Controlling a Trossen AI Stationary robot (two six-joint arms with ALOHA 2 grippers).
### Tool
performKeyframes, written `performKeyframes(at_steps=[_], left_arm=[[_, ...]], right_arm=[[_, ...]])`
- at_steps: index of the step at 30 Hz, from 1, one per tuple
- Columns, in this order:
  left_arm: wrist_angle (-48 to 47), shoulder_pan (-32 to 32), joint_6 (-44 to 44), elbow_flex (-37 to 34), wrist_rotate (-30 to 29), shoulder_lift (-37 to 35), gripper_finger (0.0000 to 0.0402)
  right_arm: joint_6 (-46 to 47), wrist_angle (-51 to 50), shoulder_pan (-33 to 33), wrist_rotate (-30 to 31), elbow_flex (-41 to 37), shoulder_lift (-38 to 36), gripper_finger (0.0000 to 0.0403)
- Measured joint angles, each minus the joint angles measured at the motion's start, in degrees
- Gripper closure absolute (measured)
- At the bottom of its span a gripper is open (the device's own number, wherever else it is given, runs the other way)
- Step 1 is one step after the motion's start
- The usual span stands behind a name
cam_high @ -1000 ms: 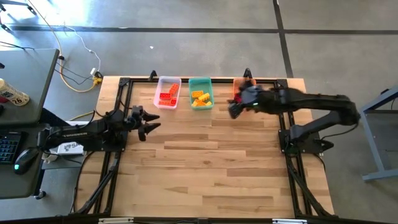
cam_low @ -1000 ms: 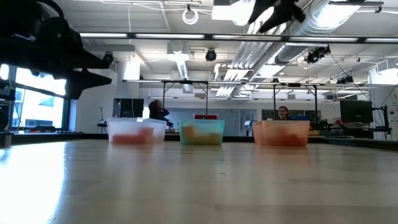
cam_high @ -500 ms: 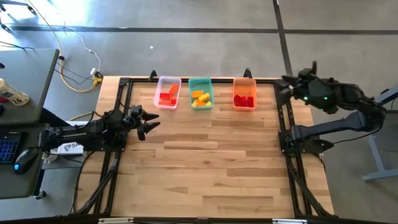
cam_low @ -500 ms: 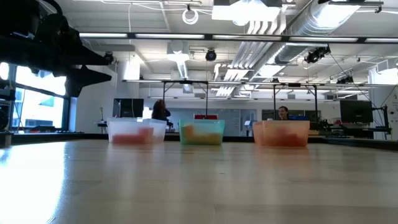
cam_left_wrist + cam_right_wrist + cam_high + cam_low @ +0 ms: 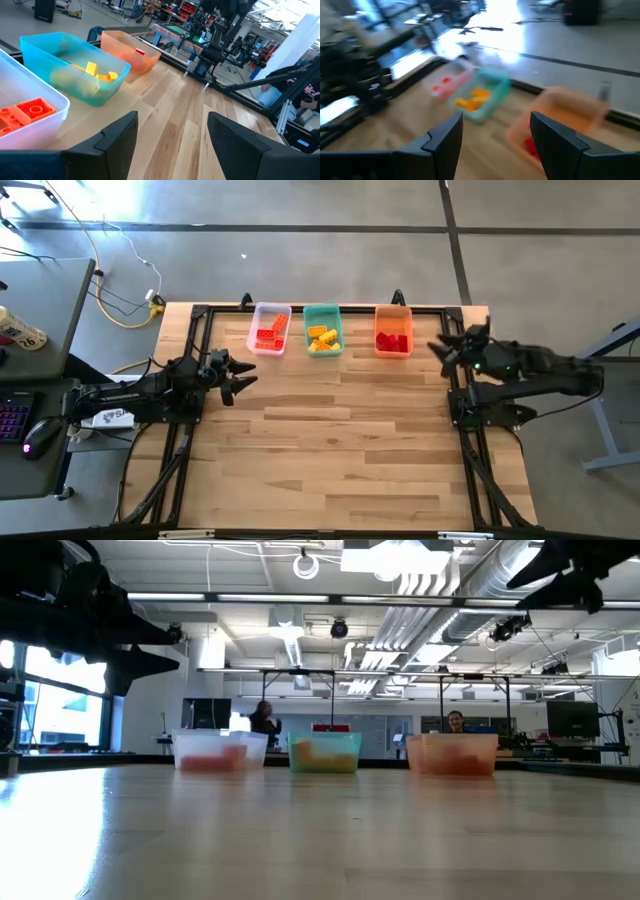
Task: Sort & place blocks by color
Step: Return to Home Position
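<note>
All blocks (image 5: 322, 337) sit in bins at the far edge of the wooden surface (image 5: 330, 440): orange-red in clear bin (image 5: 272, 307), yellow-orange in teal bin (image 5: 322, 307), red in orange bin (image 5: 393, 308). Right arm (image 5: 530, 365) is at the right edge, near the orange bin, jaws apart & empty. Left arm (image 5: 140, 392) waits at the left edge, jaws apart. To home well: keep rt wrist high, clear of bin rims, fold over its own base. White label by left arm: too small to read.
</note>
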Motion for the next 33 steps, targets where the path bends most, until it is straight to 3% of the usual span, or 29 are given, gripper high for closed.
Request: performKeyframes(at_steps=[8,16,33], left_arm=[[0.0,0.0,0.0,0.0,0.0,0.0,0.0174],[0.02,-0.02,0.0,0.0,0.0,0.0,0.0174],[-0.13,-0.02,0.0,0.04,0.02,0.04,0.0174]], right_arm=[[-8.08,17.34,-0.01,-13.98,-15.74,-10.67,0.0185],[-9.68,23.42,-0.03,-23.73,-24.9,-19.58,0.0185],[-8.65,40.53,-0.03,-31.4,-38.91,-21.59,0.0185]])
